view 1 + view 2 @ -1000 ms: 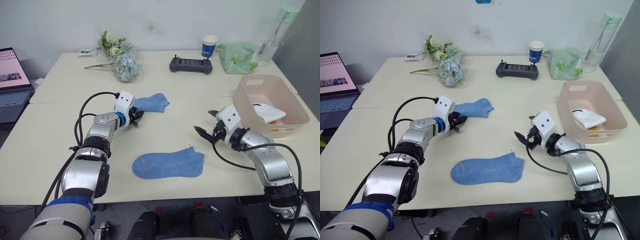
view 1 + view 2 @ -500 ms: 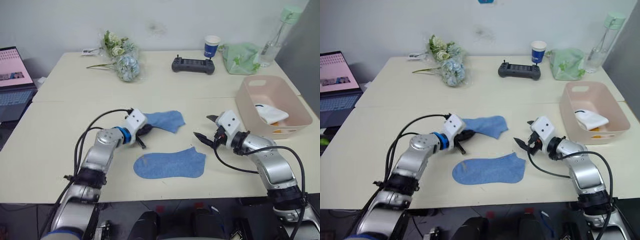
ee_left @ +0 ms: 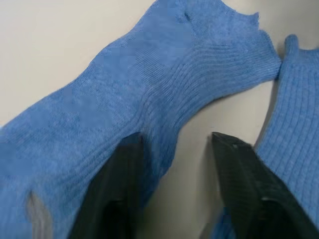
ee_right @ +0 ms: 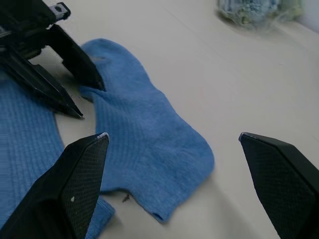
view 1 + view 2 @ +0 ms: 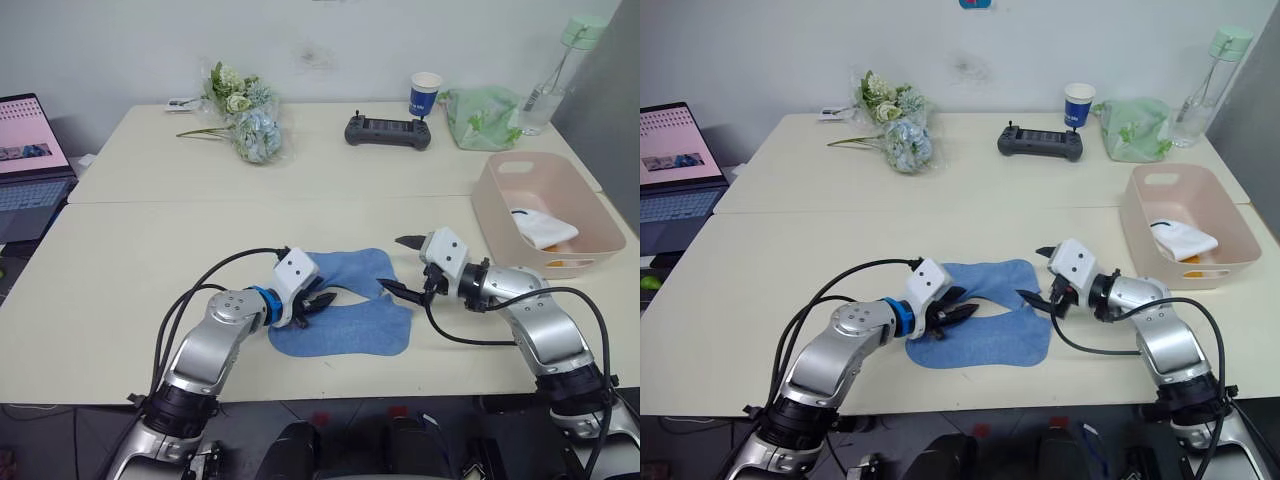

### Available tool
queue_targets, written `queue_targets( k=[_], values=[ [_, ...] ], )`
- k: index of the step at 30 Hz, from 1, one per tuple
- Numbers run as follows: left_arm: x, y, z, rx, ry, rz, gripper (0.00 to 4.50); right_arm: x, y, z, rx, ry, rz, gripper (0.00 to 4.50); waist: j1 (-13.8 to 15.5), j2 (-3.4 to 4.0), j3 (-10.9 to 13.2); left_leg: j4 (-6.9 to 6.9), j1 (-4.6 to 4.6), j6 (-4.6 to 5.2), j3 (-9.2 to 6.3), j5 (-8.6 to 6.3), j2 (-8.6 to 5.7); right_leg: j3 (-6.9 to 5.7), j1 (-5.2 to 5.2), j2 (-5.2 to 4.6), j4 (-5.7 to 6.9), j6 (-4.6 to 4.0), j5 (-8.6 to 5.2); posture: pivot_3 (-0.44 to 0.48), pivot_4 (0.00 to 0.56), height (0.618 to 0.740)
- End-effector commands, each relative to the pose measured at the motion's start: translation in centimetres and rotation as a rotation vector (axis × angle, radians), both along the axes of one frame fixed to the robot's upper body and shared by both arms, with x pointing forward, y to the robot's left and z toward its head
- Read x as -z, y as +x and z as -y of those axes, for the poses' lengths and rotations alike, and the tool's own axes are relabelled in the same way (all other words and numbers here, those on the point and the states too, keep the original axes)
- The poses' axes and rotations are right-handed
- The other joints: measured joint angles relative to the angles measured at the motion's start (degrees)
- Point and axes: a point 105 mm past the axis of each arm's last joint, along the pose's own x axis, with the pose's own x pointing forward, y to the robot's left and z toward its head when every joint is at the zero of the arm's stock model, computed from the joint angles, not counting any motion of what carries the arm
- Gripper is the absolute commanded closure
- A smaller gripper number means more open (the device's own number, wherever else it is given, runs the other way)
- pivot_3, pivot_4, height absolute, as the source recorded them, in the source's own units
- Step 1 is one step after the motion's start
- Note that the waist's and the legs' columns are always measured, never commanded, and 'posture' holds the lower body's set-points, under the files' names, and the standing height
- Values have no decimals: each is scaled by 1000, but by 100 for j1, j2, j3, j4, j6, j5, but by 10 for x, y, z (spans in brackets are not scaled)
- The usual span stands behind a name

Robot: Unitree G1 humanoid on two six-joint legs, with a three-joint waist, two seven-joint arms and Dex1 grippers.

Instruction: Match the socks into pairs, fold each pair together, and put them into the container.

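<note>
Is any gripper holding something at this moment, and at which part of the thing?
The left gripper is opening at the edge of one light blue sock, holding nothing; the wrist view shows its fingers apart. The right gripper is open, holding nothing.

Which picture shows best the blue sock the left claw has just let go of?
The right wrist view: the blue sock lies whole, with the left gripper at its edge. The left wrist view shows its ribbing close up; the eye views show it small.
</note>
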Motion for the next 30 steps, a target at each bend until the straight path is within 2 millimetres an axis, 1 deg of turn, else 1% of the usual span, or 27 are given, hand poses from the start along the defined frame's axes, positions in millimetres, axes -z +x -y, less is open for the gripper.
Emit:
queue_targets(
  k=[1,3,4,6,8,9,10,12,16,19,21,22,26,30],
  values=[
    [-32,-2,-27,33,18,155,1040,-2,-5,-15,-82,-48,40,0,-6,0,0,-1,-1,0,-1,0,1,-1,-2,0,0,0,0,0,150,740],
    [-35,-4,-37,51,47,191,391,1,-6,-19,-109,-72,36,0,11,0,1,-3,-2,0,0,0,1,0,-4,0,-3,0,0,0,150,740],
    [-32,-5,-46,72,100,212,111,3,-6,-21,-116,-86,35,0,32,0,1,-2,-2,-1,0,0,-1,-1,-4,-1,-5,-1,0,0,150,740],
    [-22,-5,-58,111,196,245,111,8,-5,-26,-128,-114,18,0,50,1,0,-1,-1,0,1,0,-3,1,-2,-3,-8,-1,0,0,150,740],
    [-16,-2,-61,125,218,262,111,12,-2,-28,-117,-129,6,0,52,1,1,-2,-1,0,0,0,-3,-1,-2,-4,-8,-1,0,0,150,740],
    [-14,0,-58,136,210,268,70,14,1,-29,-104,-144,0,286,53,1,1,-2,-1,-1,-1,0,-4,-1,-2,-4,-8,-1,0,0,150,740],
    [-12,2,-55,148,204,274,70,17,4,-29,-96,-161,-1,392,57,1,1,-1,-2,0,-1,0,-4,-1,-2,-4,-8,-1,0,0,150,740],
    [-4,6,-49,170,210,276,70,23,6,-29,-94,-208,-8,931,88,0,1,1,-4,0,-1,0,-7,-3,-3,-5,-8,-1,0,0,150,740],
    [6,14,-42,191,208,268,70,28,11,-30,-85,-256,-40,2411,82,0,0,3,-3,0,-2,0,-10,-6,1,-8,-7,-1,0,0,150,740],
    [11,21,-38,206,226,273,700,27,18,-32,-70,-277,-49,3559,81,0,0,3,-2,0,-3,0,-10,-7,2,-8,-3,-1,1,0,150,740],
    [10,23,-36,218,218,278,1306,23,23,-33,-62,-282,-36,4274,74,0,-1,4,-1,0,-4,0,-10,-8,2,-7,-2,-1,0,0,150,740],
    [10,24,-35,220,210,279,1656,20,26,-33,-60,-275,-30,4500,72,0,-1,4,-1,-1,-4,1,-10,-8,2,-7,-2,-1,1,0,150,740],
    [10,24,-33,235,187,273,2972,13,34,-30,-45,-266,-9,4500,53,0,-1,5,-1,-1,-5,1,-9,-9,0,-7,-1,-1,1,0,150,740],
    [7,36,-42,138,177,259,4163,8,41,-25,-27,-262,22,4500,46,0,-1,5,-1,-2,-6,1,-9,-9,0,-6,0,-1,1,0,150,740]
  ],
)
